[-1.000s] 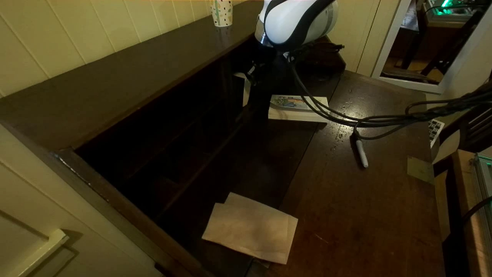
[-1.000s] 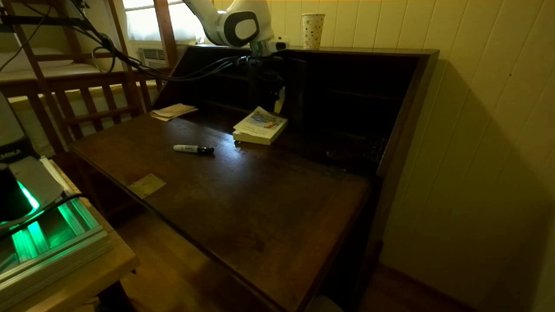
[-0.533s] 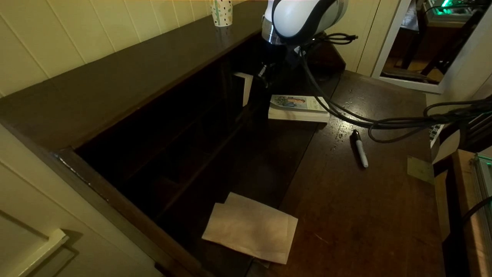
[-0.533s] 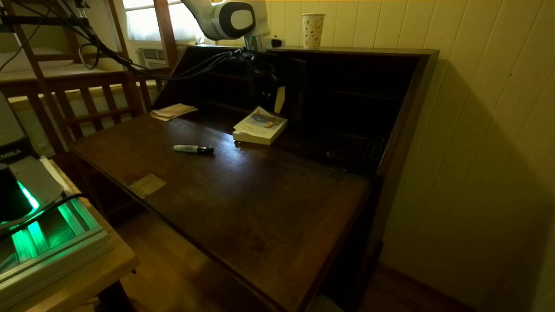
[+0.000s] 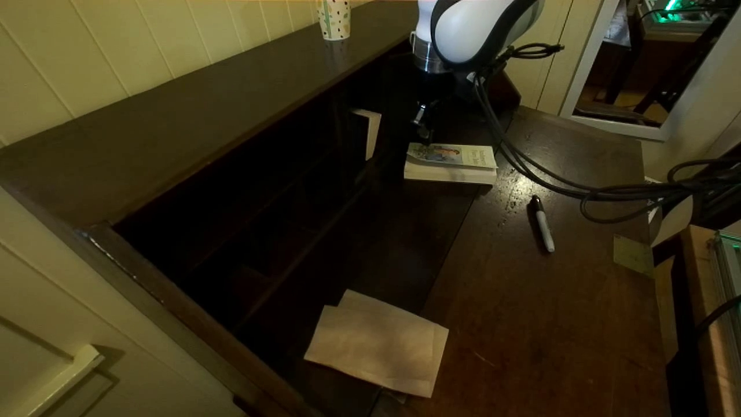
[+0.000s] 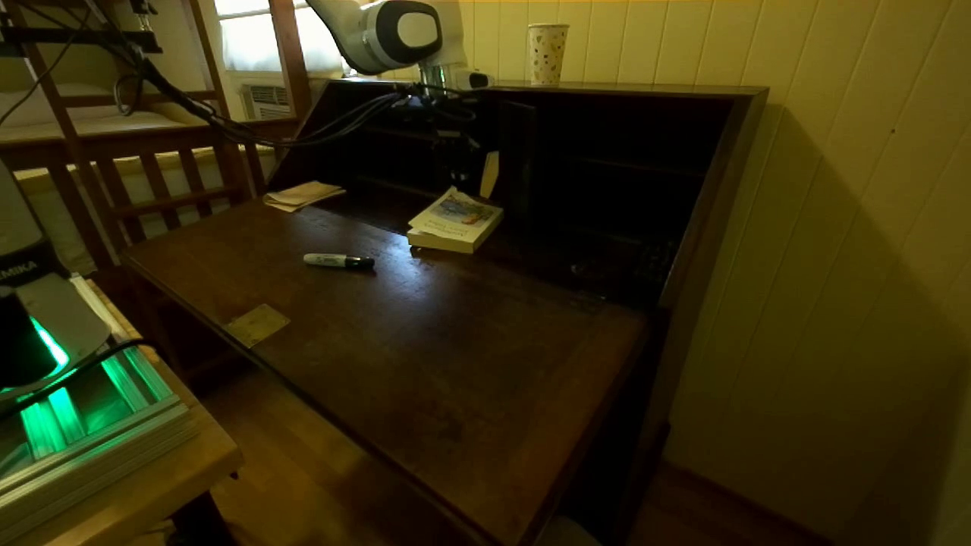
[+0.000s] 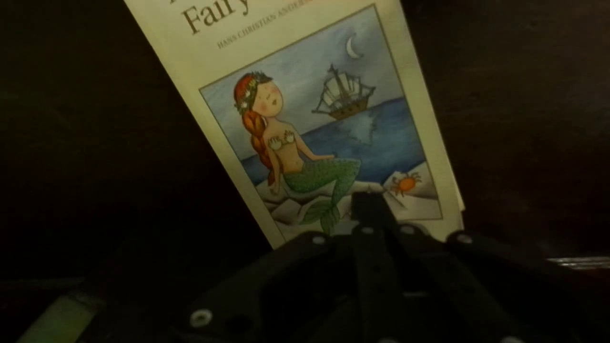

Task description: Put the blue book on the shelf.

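- Further right than a second ago in an exterior view, my black two-finger gripper [image 5: 425, 138] and the white-and-black robot arm [image 5: 472, 32] above it now stand apart from the filled cubby.
- My fingers are closed fully together, with nothing between them.
- Inside that cubby of the long, dark-brown wooden shelf [image 5: 173, 133], the thin, dark-covered blue book [image 5: 371, 136] with pale page edges stands on edge; shadow hides most of its cover.
- I point down over the far left part of the thick, white-covered paperback [image 7: 305, 119] with a mermaid picture, which lies flat on the dark-brown wooden desktop [image 5: 550, 324]; whether I touch it, I cannot tell.
- Nearer than the paperback in both exterior views lies a grey-white marker [image 6: 334, 261] with a black cap.
- Loose, pale paper sheets [image 5: 376, 347] lie at the near end in an exterior view.
- On the shelf's flat top board, a speckled white cup [image 6: 548, 54] stands upright.
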Robot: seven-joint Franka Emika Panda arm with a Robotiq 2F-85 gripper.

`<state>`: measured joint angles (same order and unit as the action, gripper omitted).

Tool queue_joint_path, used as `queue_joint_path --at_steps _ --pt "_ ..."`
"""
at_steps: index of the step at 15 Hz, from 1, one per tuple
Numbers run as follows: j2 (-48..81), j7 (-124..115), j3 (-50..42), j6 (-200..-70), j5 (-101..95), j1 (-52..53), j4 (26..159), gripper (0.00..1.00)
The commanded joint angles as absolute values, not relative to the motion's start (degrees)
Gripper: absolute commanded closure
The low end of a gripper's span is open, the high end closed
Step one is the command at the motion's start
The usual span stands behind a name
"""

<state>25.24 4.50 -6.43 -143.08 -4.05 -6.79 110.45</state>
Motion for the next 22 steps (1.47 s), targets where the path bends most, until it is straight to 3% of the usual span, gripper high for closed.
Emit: queue_joint_path --at_steps 1,22 --pt "24.61 5.38 -6.81 -144.26 -5.40 -7.25 113.54 1.00" --pt "32.48 8.19 1.31 -130.18 -2.38 -3.81 106.40 1.00"
